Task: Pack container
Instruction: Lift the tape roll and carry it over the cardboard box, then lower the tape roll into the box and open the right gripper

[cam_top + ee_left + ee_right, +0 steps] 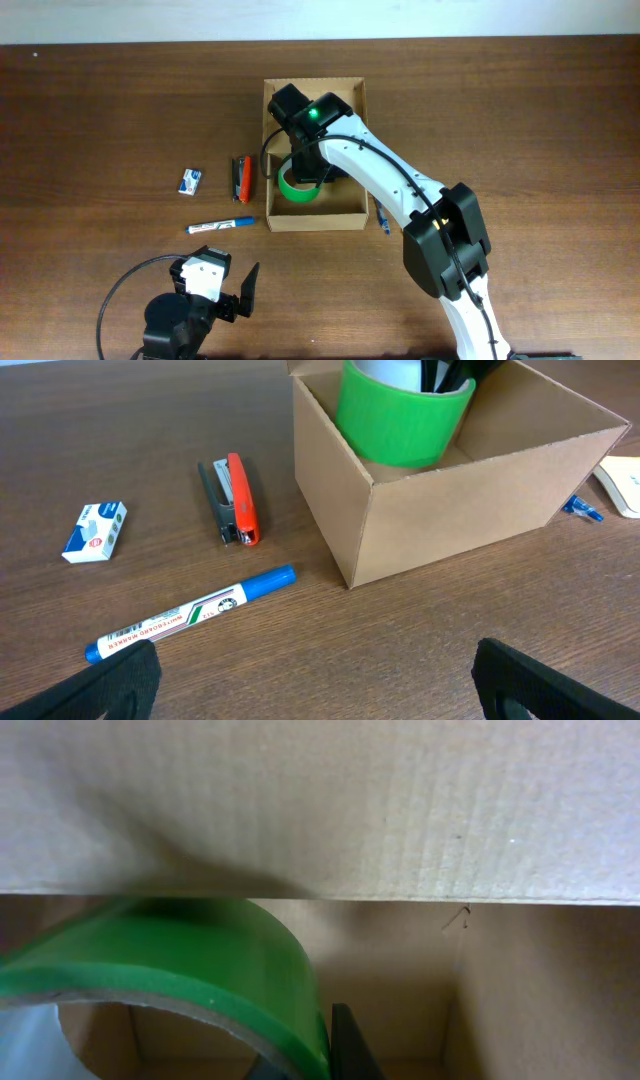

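Container [315, 222] around right hand [303, 172] with tape [294, 191]

Worktop: we are looking at a dark brown, wood-grain worktop [100, 100].
Container: we are seeing the open cardboard container [315, 224] sitting near its middle.
Stapler: an orange-and-grey stapler [241, 178] is lying just left of the container.
Staple box: a small blue-and-white staple box [191, 181] is lying further left.
Marker: a blue-capped marker [220, 225] is lying near the container's front left corner.
Pen: a blue pen [382, 218] is lying just beside the container's right wall.
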